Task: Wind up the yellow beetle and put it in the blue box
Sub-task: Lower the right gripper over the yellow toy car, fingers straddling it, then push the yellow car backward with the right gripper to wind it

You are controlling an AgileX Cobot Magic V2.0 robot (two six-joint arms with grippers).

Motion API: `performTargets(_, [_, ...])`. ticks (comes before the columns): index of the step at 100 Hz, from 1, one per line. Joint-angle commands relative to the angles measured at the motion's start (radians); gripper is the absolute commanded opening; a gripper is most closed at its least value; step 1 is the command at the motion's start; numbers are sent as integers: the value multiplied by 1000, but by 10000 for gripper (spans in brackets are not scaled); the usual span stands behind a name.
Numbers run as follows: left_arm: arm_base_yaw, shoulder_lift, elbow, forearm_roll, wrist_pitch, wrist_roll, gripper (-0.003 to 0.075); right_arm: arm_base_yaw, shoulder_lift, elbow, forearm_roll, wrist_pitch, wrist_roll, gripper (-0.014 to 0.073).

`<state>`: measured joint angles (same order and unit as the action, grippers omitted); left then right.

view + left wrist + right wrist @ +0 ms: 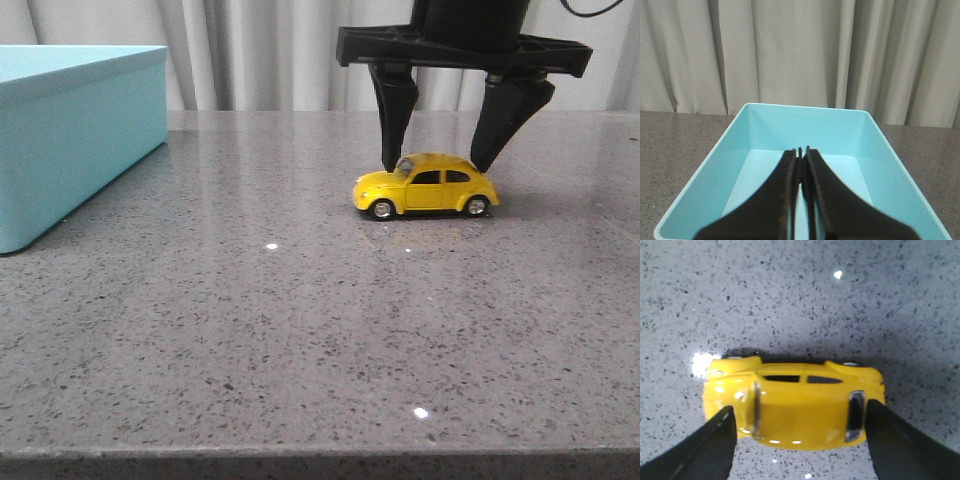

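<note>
The table (300, 330) is seen low from the front; the toy car (427, 186) is shared with the right wrist's close overhead view, the box (70, 130) with the left's.

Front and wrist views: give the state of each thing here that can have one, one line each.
yellow beetle: upright on its wheels on the table, outside the box, not lifted.
blue box: open, nothing visible inside.
right gripper: open, fingers straddling the beetle front and rear.
left gripper: shut, holding nothing, above the box.
</note>
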<state>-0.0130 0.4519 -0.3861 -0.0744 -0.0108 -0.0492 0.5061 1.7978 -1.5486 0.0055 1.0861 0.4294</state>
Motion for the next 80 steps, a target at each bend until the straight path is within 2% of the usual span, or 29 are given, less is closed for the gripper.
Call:
performTargets(1, [0, 12, -37, -6, -85, -7, -19, -1, -41, -36, -5, -10, 7, 541])
performTargets(41, [0, 12, -37, -6, -85, -7, -19, -22, -27, -36, -5, 1, 9, 540])
performTargets(80, [0, 12, -37, -6, -85, -7, -19, -128, -27, -36, -170, 152, 9, 540])
